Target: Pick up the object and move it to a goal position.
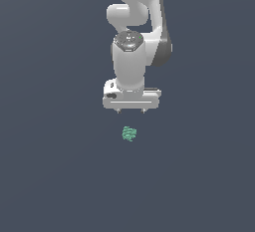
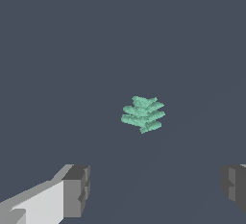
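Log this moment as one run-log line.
phase: approach | gripper: open, above teal-green object | contact: none | object: on surface, ungrasped

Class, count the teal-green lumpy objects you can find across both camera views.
1. The teal-green lumpy object lies alone on the dark surface just below the open gripper, untouched; the wrist view shows the same one ahead of the fingertips.

The object (image 1: 129, 134) is teal-green, banded in paler and darker ridges. The arm (image 1: 130, 66) is glossy white with a dark grey joint. The gripper (image 1: 131, 110) is white; its fingertips (image 2: 77, 191) look grey.
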`<move>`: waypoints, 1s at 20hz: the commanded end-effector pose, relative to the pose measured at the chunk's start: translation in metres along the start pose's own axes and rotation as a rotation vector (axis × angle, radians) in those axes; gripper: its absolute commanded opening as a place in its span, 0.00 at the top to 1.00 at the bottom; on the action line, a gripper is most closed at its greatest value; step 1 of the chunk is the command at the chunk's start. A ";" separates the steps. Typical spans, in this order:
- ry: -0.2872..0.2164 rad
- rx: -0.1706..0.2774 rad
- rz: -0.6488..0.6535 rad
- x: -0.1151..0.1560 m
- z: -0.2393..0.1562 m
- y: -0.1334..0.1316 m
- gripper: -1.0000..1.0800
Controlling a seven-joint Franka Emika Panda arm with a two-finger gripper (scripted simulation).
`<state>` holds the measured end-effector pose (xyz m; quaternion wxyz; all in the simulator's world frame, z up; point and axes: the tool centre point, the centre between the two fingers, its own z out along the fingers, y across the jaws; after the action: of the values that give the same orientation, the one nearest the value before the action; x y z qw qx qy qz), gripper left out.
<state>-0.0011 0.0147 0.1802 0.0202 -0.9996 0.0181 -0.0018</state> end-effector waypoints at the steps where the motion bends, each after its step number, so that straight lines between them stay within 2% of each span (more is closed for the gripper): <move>1: -0.001 0.001 0.001 0.000 0.000 0.000 0.04; 10: -0.001 -0.004 0.030 0.005 0.013 0.001 0.04; 20: 0.000 -0.029 0.150 0.020 0.067 0.007 0.04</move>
<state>0.0170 0.0107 0.1214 0.0079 -0.9965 0.0836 0.0004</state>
